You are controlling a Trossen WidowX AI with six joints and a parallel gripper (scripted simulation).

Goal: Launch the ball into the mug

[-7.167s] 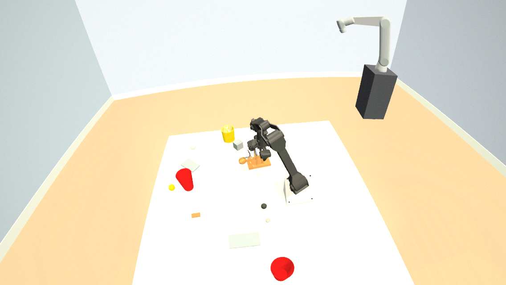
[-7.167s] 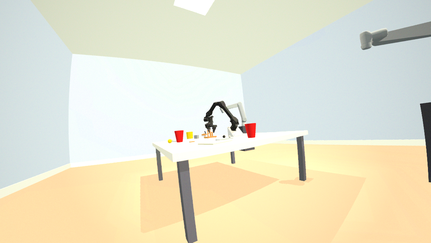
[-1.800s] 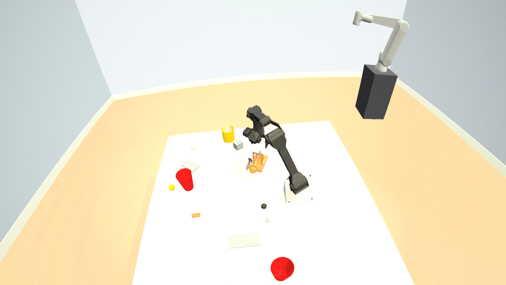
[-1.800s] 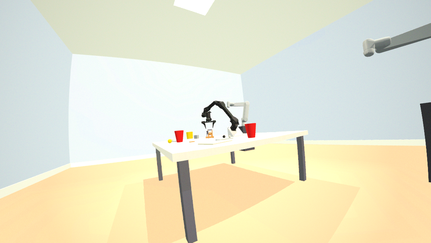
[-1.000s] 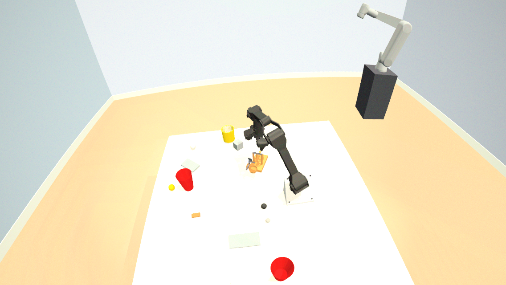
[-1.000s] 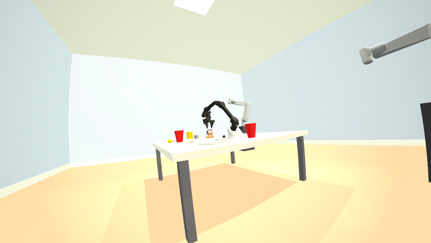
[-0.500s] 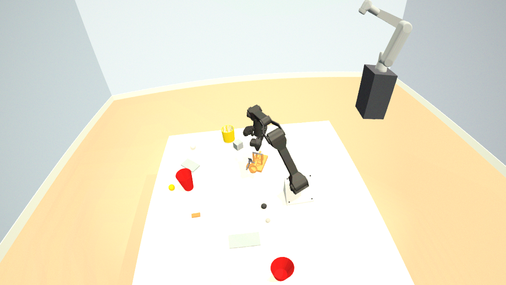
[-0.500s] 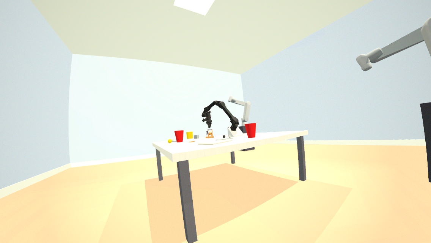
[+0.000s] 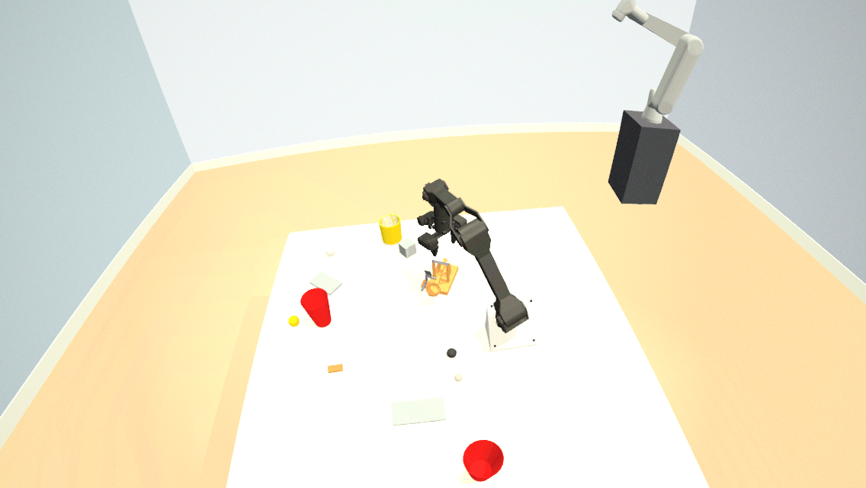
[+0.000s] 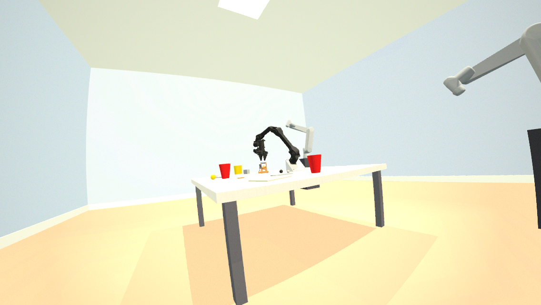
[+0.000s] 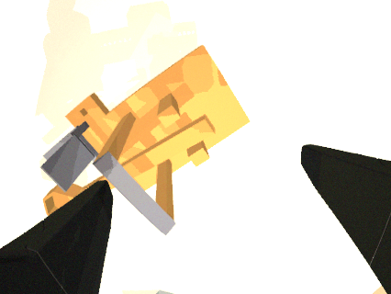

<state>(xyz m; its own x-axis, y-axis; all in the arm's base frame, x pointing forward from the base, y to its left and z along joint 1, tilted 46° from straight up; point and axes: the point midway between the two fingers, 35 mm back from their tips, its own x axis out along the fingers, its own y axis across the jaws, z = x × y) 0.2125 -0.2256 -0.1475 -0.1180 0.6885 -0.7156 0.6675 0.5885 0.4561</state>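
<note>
The claw (image 9: 428,241) hangs spread wide and empty above the white table (image 9: 545,375), between the yellow mug (image 9: 389,229) and the orange catapult (image 9: 440,277), beside a small grey cube (image 9: 407,248). The black ball (image 9: 450,352) lies on the table near the arm's base, well apart from the catapult.

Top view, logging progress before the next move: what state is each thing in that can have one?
Gripper: open, empty, above the table.
Catapult: upright; whether a ball is loaded, cannot tell.
Yellow mug: upright.
Far red cup: upright.
Near red cup: upright.
Black ball: loose on the table.
</note>
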